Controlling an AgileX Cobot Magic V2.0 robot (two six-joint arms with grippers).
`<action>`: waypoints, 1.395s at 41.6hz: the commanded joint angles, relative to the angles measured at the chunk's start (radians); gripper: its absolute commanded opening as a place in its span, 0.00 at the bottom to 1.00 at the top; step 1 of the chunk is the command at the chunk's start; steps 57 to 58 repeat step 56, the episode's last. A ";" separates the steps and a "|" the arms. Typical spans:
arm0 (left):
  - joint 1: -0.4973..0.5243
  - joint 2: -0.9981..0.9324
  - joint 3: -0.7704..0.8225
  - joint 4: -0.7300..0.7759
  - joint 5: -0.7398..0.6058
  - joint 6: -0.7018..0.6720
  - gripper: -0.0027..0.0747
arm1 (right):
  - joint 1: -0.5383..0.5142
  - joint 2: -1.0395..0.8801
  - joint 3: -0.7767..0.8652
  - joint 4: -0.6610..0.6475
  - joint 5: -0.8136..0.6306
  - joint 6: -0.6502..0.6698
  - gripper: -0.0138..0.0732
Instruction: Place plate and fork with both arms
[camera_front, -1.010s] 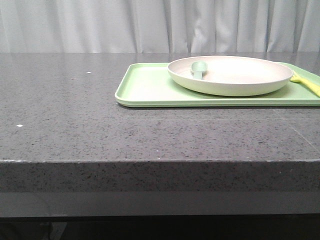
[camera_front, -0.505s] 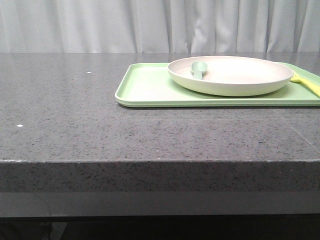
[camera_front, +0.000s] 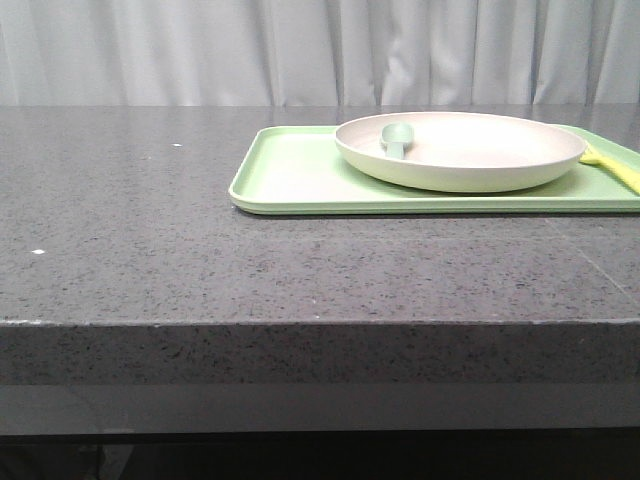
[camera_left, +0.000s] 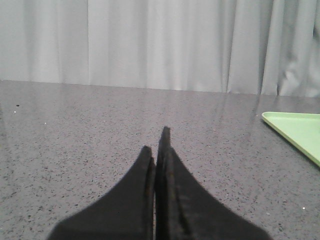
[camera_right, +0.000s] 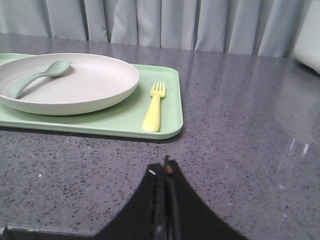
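The cream plate (camera_front: 460, 150) rests on the light-green tray (camera_front: 290, 170) at the back right of the table; it also shows in the right wrist view (camera_right: 75, 82). The pale-yellow fork (camera_right: 154, 106) lies flat on the tray beside the plate; its handle end (camera_front: 612, 165) is cut off in the front view. My left gripper (camera_left: 156, 142) is shut and empty over bare table, left of the tray's corner (camera_left: 295, 127). My right gripper (camera_right: 164, 165) is shut and empty, short of the tray's near edge. Neither gripper shows in the front view.
A teal-green spoon (camera_right: 35, 77) lies in the plate, its bowl on the rim (camera_front: 397, 135). The dark speckled tabletop (camera_front: 150, 230) stretches left of the tray. A grey curtain hangs behind. A white object (camera_right: 310, 37) stands at the far edge in the right wrist view.
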 joint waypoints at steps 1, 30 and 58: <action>-0.010 -0.022 0.003 0.002 -0.075 0.002 0.01 | -0.008 -0.022 0.026 0.002 -0.183 -0.006 0.08; -0.010 -0.022 0.003 0.002 -0.075 0.002 0.01 | -0.008 -0.021 0.031 0.023 -0.204 -0.006 0.08; -0.010 -0.022 0.003 0.002 -0.075 0.002 0.01 | -0.008 -0.021 0.031 0.023 -0.204 -0.006 0.08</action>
